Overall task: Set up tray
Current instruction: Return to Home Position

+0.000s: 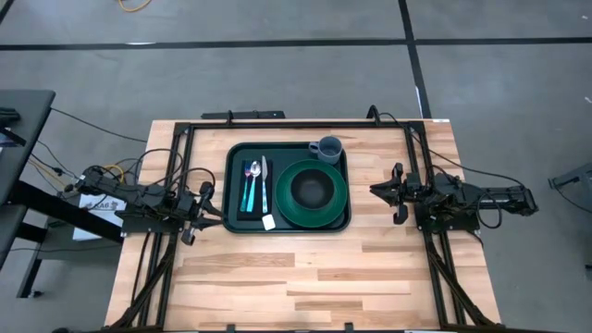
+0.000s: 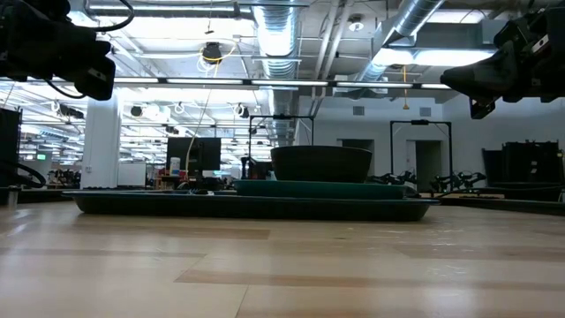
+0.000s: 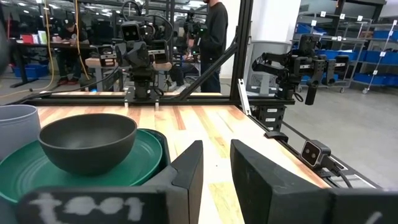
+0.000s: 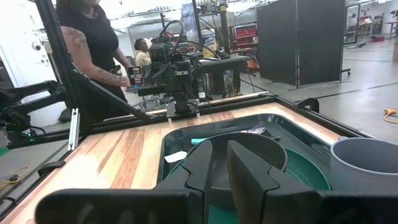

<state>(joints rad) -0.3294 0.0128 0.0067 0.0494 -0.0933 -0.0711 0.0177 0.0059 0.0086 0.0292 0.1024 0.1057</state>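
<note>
The dark green tray [image 1: 231, 185] lies flat at the middle of the table. On it rest a green plate [image 1: 285, 203] with a dark bowl [image 1: 311, 188] in it, and a grey cup [image 1: 326, 148] at the far right corner. A black napkin [image 1: 244, 211] carries two teal-handled pieces of cutlery [image 1: 249, 190] and a knife [image 1: 265, 180] beside them. My left gripper [image 1: 211, 205] hangs level just left of the tray, a narrow gap between its fingers [image 3: 186, 171], nothing in it. My right gripper [image 1: 376, 191] hangs level right of the tray, its fingers [image 4: 200, 165] slightly apart and empty.
A small white tag [image 1: 268, 222] lies on the tray's near part. A black frame [image 1: 185, 129] borders the table's far and side edges. Bare wood [image 1: 305, 277] stretches from the tray to the near edge. A person [image 4: 93, 56] stands beyond the table's left side.
</note>
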